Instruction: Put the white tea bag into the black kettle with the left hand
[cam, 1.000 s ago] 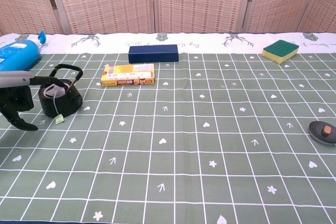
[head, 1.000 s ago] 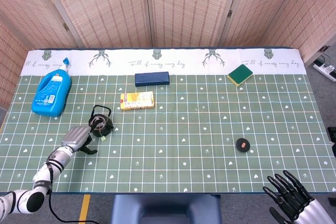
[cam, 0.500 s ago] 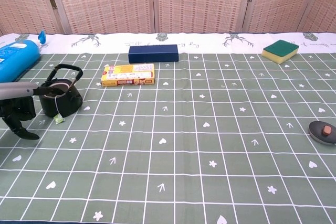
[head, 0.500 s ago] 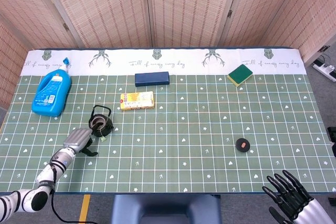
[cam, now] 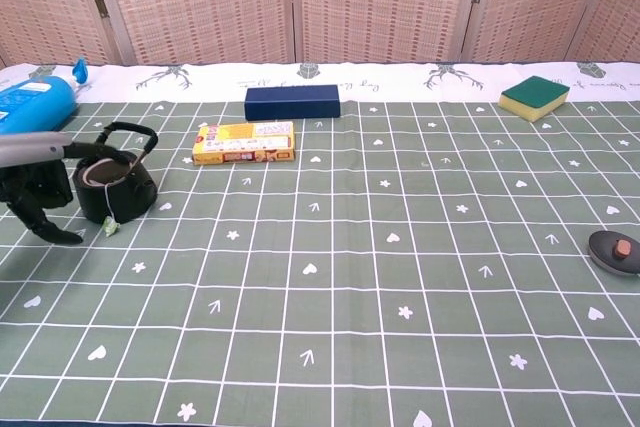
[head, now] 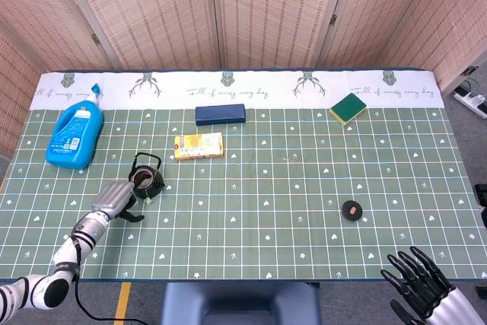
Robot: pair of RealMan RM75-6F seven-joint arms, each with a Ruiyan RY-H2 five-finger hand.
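Fingers of my left hand hang loose, gripping nothing, at the black kettle; white tea bag sits inside, its tag dangling; right hand spread wide.

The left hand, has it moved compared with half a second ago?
Yes. The left hand has shifted slightly, a finger still over the black kettle's mouth.

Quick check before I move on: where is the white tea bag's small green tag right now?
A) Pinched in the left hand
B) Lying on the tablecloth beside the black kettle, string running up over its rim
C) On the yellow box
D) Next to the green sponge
B: the small green tag lies on the checked green tablecloth at the foot of the round black kettle, its string running up over the rim; the left hand is beside the kettle, holding nothing.
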